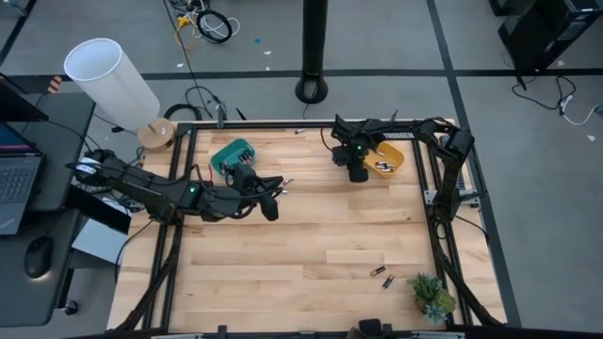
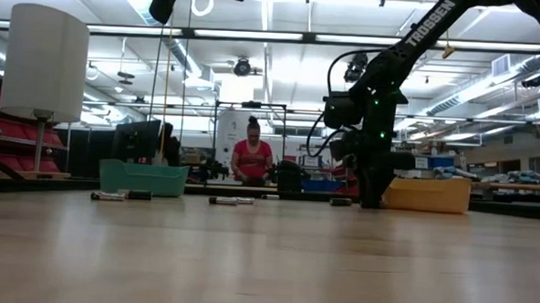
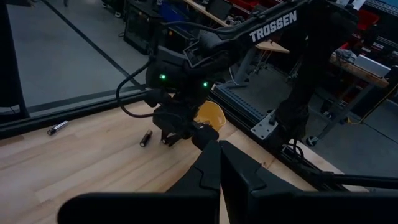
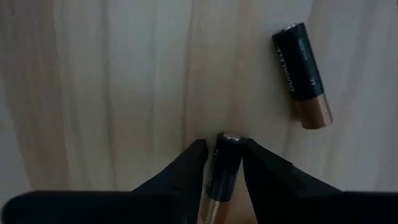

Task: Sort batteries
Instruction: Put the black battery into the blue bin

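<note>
My right gripper stands low over the table beside the orange bin, closing on a dark battery with a copper end. A second dark-and-copper battery lies flat on the wood just beside it. Two more batteries lie near the table's near right corner. The low view shows several batteries lying in a row on the table. My left gripper hovers shut near the teal bin, and I see nothing between its fingers. My right gripper has the dark battery between its two fingers, not yet pinched; they sit along its long sides. The fingers come from above, pointing down. The silvery tip sticks out past the fingertips. Whether the battery is off the wood, I cannot tell.
A small potted plant stands at the near right corner. A white lamp stands off the far left corner. The middle of the table is bare wood. A stray battery lies by the far edge. A person is in the room behind.
</note>
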`<state>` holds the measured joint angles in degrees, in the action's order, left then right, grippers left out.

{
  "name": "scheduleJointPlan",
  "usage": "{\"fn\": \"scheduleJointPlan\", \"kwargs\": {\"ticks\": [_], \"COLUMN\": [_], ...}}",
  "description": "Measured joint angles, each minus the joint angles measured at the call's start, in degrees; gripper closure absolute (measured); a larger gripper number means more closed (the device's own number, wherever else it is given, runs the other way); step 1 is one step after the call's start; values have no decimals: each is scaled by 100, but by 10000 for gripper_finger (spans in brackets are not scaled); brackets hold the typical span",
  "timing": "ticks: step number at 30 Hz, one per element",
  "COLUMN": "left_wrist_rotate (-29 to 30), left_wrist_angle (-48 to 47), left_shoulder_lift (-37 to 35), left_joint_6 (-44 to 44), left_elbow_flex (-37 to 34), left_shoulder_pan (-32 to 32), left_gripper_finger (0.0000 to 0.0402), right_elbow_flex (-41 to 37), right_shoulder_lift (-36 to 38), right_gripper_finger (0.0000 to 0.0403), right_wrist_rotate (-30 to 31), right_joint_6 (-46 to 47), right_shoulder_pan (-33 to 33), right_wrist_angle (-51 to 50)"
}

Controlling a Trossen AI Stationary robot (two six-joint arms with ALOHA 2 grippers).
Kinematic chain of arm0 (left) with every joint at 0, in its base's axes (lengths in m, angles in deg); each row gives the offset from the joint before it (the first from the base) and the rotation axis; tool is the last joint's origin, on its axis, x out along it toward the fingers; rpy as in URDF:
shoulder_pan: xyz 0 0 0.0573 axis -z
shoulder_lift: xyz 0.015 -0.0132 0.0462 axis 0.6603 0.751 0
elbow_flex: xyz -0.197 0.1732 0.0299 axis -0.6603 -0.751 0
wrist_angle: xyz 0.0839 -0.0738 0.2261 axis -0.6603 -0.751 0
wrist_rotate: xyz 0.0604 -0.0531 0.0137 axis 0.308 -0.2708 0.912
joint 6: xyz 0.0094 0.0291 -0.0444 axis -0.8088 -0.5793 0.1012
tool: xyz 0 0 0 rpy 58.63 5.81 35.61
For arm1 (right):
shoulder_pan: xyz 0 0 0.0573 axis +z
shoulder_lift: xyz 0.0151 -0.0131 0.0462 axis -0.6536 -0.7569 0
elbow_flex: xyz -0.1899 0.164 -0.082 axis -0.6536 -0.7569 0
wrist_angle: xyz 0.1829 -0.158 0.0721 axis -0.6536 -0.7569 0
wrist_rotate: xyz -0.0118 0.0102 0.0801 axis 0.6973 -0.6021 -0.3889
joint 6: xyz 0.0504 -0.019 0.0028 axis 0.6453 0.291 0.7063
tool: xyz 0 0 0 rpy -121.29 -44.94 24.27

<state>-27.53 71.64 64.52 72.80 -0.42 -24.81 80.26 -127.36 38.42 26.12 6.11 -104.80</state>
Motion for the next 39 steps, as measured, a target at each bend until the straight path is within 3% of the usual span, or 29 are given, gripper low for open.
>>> {"fn": "scheduleJointPlan", "kwargs": {"ticks": [9,14,21,30,35,39], "left_wrist_rotate": [-1,-3,-4,-168,-280,-353], "left_wrist_angle": [0,-9,-13,-20,-48,-63], "left_shoulder_lift": [0,0,0,0,0,0], "left_joint_6": [0,0,-23,-26,-13,-7], "left_elbow_flex": [0,0,0,0,0,0], "left_shoulder_pan": [0,0,0,0,-2,0], "left_gripper_finger": [389,389,389,389,389,389], "right_elbow_flex": [-3,245,743,1170,1543,1547], "right_shoulder_lift": [0,-26,-58,-48,-30,151], "right_gripper_finger": [357,357,357,356,355,354], "right_wrist_rotate": [5,-24,-665,-637,-640,-1270], "right_joint_6": [-205,-210,-217,-150,349,534], "right_shoulder_pan": [258,438,526,505,299,94], "right_wrist_angle": [16,-158,-701,-1429,-2007,-2154]}}
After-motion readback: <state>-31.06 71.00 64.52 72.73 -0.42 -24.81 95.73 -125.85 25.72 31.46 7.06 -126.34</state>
